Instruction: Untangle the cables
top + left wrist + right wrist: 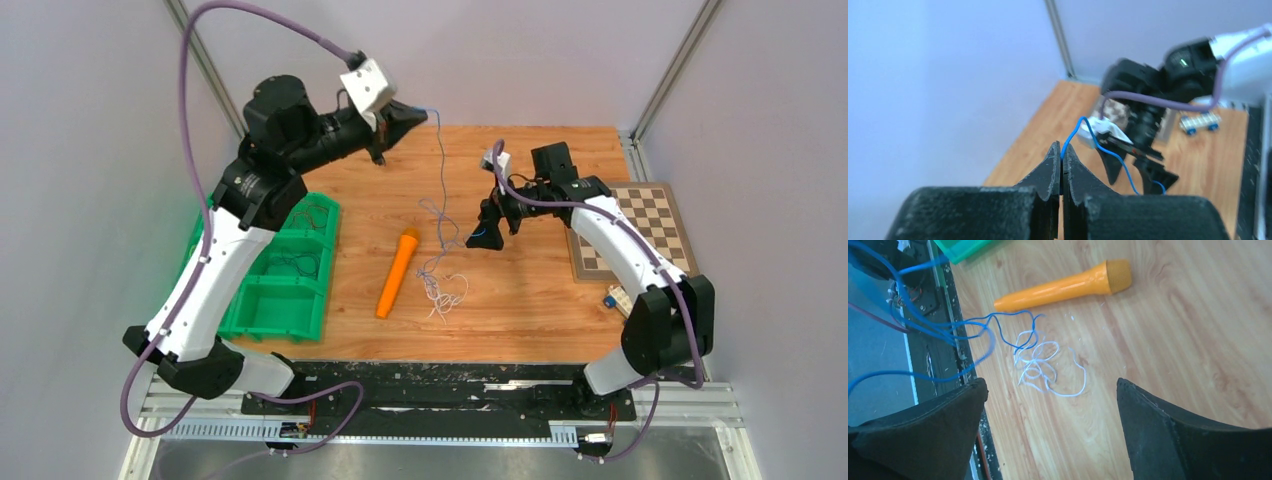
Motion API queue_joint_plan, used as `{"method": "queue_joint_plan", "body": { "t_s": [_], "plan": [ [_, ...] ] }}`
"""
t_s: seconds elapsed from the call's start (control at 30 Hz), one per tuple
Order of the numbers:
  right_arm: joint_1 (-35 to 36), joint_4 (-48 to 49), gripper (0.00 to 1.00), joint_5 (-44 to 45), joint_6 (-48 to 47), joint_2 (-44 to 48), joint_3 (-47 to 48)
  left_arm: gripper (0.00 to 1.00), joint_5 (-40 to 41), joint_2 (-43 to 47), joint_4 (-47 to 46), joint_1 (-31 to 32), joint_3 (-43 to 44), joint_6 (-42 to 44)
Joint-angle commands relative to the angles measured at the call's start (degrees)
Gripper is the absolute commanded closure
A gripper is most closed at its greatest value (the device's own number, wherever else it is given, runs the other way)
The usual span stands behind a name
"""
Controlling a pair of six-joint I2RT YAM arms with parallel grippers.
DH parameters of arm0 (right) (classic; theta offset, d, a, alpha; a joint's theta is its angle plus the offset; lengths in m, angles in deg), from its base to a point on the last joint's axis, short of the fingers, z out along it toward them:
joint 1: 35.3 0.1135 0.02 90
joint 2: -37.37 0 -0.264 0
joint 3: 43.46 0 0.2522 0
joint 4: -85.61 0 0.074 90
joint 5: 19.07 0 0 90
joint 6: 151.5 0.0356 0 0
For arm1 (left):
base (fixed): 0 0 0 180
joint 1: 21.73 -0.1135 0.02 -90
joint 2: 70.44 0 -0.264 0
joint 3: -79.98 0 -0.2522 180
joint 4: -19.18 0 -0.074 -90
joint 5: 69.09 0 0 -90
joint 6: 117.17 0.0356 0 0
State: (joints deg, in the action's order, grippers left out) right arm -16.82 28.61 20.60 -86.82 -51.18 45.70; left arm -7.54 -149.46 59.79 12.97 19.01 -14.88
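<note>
A thin blue cable hangs from my left gripper, raised over the far middle of the table, down to a loose heap of blue and white cables on the wood. In the left wrist view the gripper is shut on that blue cable, which comes out of the fingertips. My right gripper hovers just right of the hanging strand. It stands open with nothing between its fingers. Beyond it lie white loops and blue strands.
An orange toy microphone lies left of the heap, also in the right wrist view. A green compartment tray holding thin wires sits at the left. A chessboard and a small blue-wheeled toy are at the right.
</note>
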Motion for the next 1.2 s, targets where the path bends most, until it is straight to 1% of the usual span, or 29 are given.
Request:
{"method": "queue_joint_plan", "body": {
  "t_s": [0.0,0.07,0.13,0.23,0.37,0.47,0.6,0.7,0.83,0.93,0.97,1.07,1.17],
  "plan": [
    [-0.1,15.7,0.0,-6.6,7.8,7.7,-1.1,1.0,7.8,-0.9,-6.1,-0.6,9.4,-6.8],
    [0.7,24.2,0.0,-7.0,12.6,9.6,-1.0,1.0,6.8,-1.6,-6.4,-0.7,11.5,-6.9],
    [2.1,30.4,0.0,-6.9,16.3,10.8,-0.5,1.0,6.4,-2.2,-6.5,-0.6,13.0,-7.1],
    [5.0,36.1,0.0,-6.4,19.0,10.9,-0.2,1.0,8.0,-3.3,-7.3,-0.7,14.5,-7.3],
    [9.3,38.2,0.0,-4.6,19.0,8.2,-2.2,1.0,9.5,-5.2,-9.4,-1.1,18.0,-9.0],
    [10.4,39.2,0.0,-2.8,19.9,7.1,-3.2,1.0,9.7,-6.5,-9.0,-1.1,19.5,-8.9],
    [8.8,39.0,0.0,0.3,19.1,10.6,-4.0,1.0,12.3,-7.2,-8.6,-1.2,19.6,-9.6],
    [8.8,39.2,0.0,1.8,18.9,13.0,-3.3,1.0,11.6,-6.8,-9.4,-1.1,17.6,-10.8],
    [8.8,41.4,0.0,8.5,22.2,12.7,0.0,1.0,10.0,-6.6,-10.2,-1.1,16.9,-11.4],
    [8.7,41.8,0.0,14.0,22.0,12.1,3.0,1.0,9.1,-7.3,-10.3,-1.1,17.4,-11.5],
    [8.8,42.5,0.0,13.8,21.7,12.1,3.6,1.0,8.9,-7.5,-10.1,-1.1,17.8,-11.8],
    [10.9,49.5,0.0,9.7,23.0,11.7,3.7,1.0,7.9,-8.4,-10.8,-1.1,18.1,-13.3],
    [15.0,50.5,0.01,10.2,20.7,9.3,3.6,1.0,7.3,-9.5,-11.7,-1.1,19.0,-15.1]
  ]
}}
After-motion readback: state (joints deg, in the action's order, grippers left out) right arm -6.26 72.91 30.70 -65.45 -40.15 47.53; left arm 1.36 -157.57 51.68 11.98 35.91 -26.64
